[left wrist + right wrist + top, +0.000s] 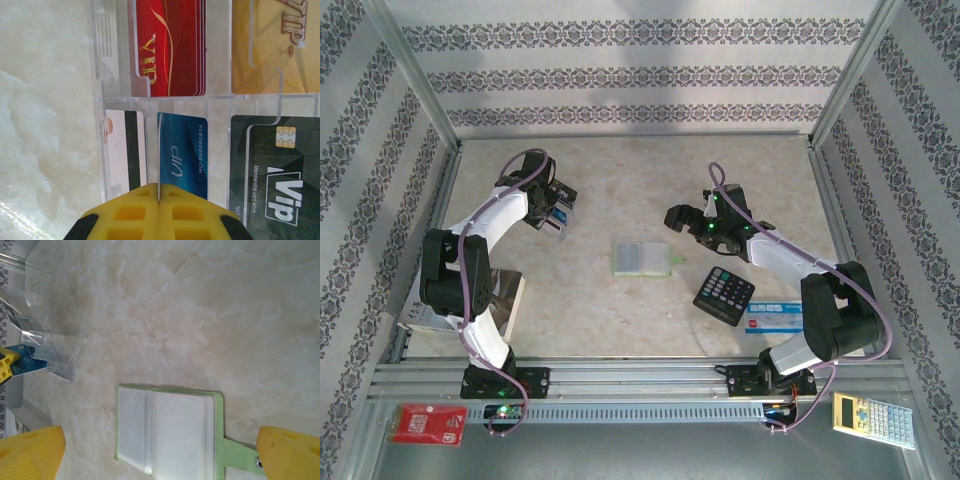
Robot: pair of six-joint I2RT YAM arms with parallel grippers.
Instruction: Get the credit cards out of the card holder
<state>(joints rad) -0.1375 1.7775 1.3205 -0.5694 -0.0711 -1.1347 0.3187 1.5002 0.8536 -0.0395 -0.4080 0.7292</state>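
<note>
Open card holder point(642, 259) at counter point(620, 320) centre.
Clear tray point(100, 100) toward the left rear edge holds red, tan and black cards point(167, 50); right gripper point(688, 222) wide over the card holder; left gripper point(159, 200) clamped on the blue card point(182, 155).

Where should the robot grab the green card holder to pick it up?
Probably best from straight above, pinching the card holder across its two opposite green edges. It lies open and flat on the table, pale faces up, so nothing can slide under it, and it looks thick enough at the edges to pinch. The thin tab looks too floppy to hold.
</note>
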